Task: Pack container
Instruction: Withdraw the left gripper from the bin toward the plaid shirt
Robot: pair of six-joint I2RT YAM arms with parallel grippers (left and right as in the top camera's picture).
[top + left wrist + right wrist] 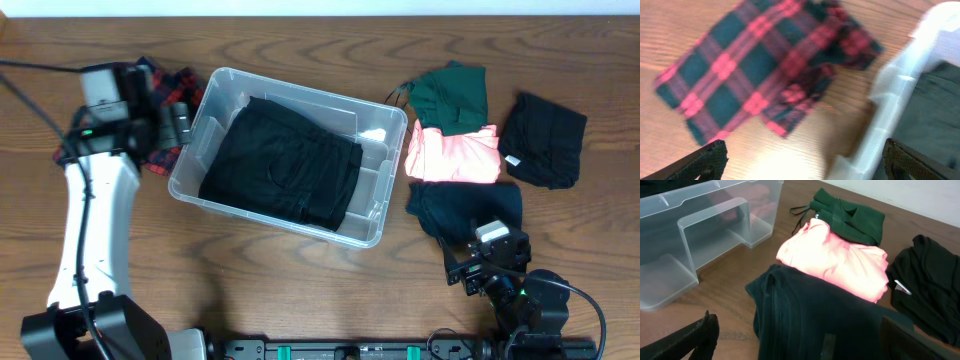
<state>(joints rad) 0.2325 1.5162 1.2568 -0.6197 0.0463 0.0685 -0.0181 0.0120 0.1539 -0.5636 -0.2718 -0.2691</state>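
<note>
Table [300, 290] carries container [368, 195] centre-left, towards far edge, black garment [283, 165] folded inside; loose garments [452, 155] lie towards right edge; plaid cloth [755, 75] at far left corner, beneath left gripper [807, 162], fingers spread, empty; right gripper [805, 340] near front right corner, likewise spread, empty.
</note>
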